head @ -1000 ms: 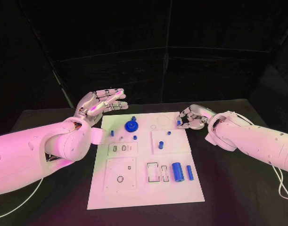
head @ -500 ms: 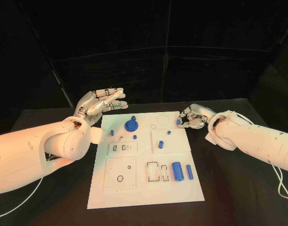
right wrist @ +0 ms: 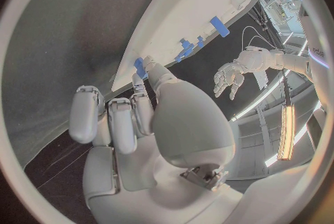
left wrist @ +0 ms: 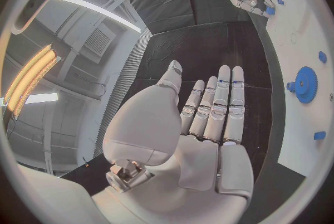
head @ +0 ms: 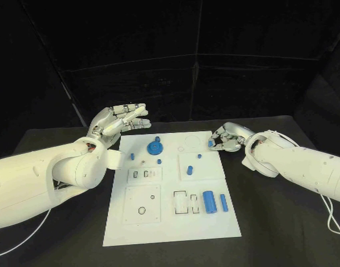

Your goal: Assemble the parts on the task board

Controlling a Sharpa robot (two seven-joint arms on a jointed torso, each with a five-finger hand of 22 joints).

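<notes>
The white task board (head: 170,222) lies in the middle of the black table. On it sit a blue gear (head: 154,148), a thick blue cylinder (head: 209,202), a thin blue peg (head: 223,203) and a few small blue parts. My right hand (head: 227,137) hovers at the board's far right edge, fingers curled, pinching a small blue part (head: 211,144); the right wrist view has that part (right wrist: 140,66) at the fingertips. My left hand (head: 120,121) is raised beyond the board's far left corner, fingers spread and holding nothing, palm (left wrist: 209,118) bare.
Empty slots and recessed plates (head: 142,204) take up the board's near left half. A black backdrop stands behind the table. Bare black tabletop (head: 282,222) runs along both sides of the board.
</notes>
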